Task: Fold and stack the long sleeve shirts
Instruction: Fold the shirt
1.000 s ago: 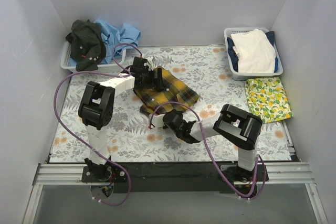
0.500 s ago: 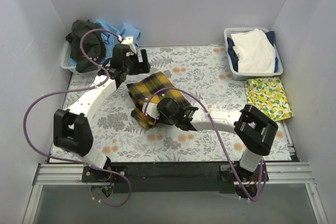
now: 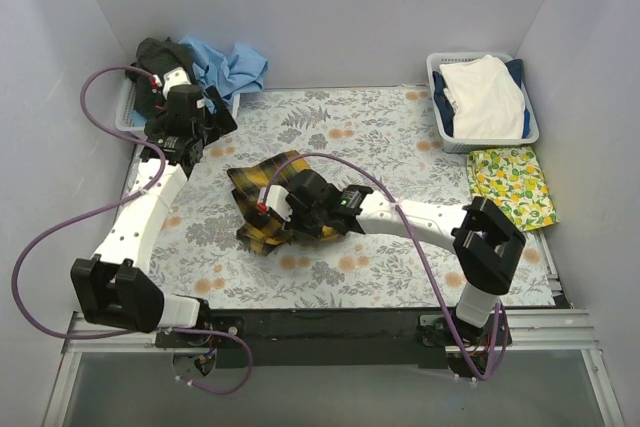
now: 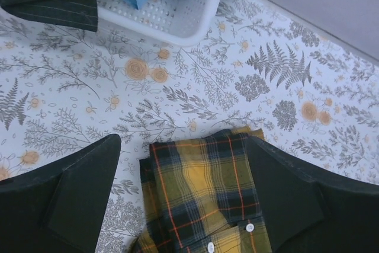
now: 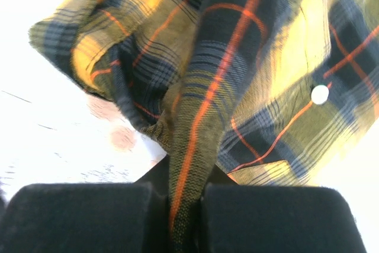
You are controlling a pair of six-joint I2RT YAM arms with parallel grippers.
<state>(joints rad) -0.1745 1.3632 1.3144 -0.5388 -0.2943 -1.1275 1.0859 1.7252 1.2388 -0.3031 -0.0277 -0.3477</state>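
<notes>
While the right gripper (image 5: 180, 201) is pinched shut on a fold of the yellow-and-black plaid flannel shirt with thin red lines (image 3: 250, 185), this shirt lies crumpled on the grey table cover printed with ferns and orange flowers (image 3: 400, 127). From the right wrist view a narrow ridge of the plaid cloth runs down between the two black fingers (image 5: 83, 217), which press together on it, and two white buttons are visible on the cloth beside the ridge. From above, the right arm reaches across the shirt and hides its middle, so only its far corner and its near-left edge show. The left gripper (image 4: 183, 188) is away from the plaid shirt on its far-left side, with its fingers spread wide and nothing between them; in the left wrist view the corner of the shirt is below the gap, and the gripper hangs high above the table. Farther to the far left of the plaid shirt stands a white perforated plastic basket (image 4: 177, 28) with a dark button-up shirt (image 3: 160, 57) and a light blue shirt (image 3: 235, 65) hanging over its rim. Well apart from the plaid shirt on the far right is another pale plastic basket (image 3: 437, 97) holding folded white cloth (image 3: 485, 97) over something dark blue, and just beside it lies a folded lemon-print cloth (image 3: 512, 187).
</notes>
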